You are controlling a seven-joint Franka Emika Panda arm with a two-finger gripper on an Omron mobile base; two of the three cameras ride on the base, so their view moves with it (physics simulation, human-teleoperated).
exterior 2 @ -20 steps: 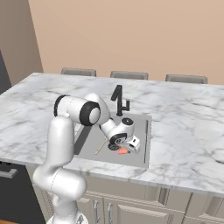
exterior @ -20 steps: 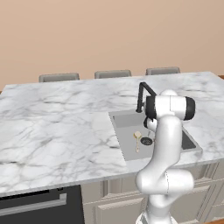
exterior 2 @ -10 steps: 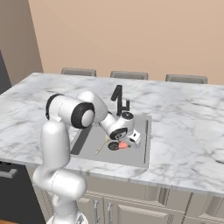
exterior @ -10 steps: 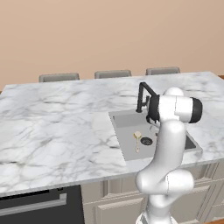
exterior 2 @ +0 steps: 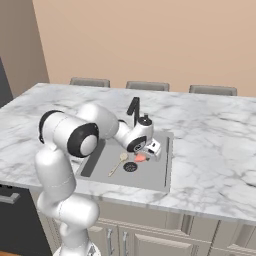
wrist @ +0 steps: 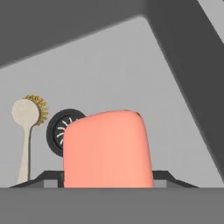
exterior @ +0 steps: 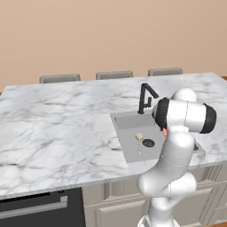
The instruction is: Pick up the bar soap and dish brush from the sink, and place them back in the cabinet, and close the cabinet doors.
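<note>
The salmon-orange bar soap sits between my gripper's fingers, which are shut on its sides. In the right base view the gripper hangs low over the grey sink, with the bar soap just above the basin floor. A sliver of the soap shows beside my forearm in the left base view. The dish brush lies flat on the sink floor left of the drain, its cream head away from me. The cabinet and its doors are in view below the counter.
A black angular faucet stands at the sink's back edge, close behind my wrist. White marble counter spreads around the basin. Three grey chair backs line the far side. A dark oven front sits below the counter at left.
My gripper has risen slightly off the sink floor with the bar soap in it and drawn a little toward the faucet. The upper arm has swung. The dish brush has not moved.
</note>
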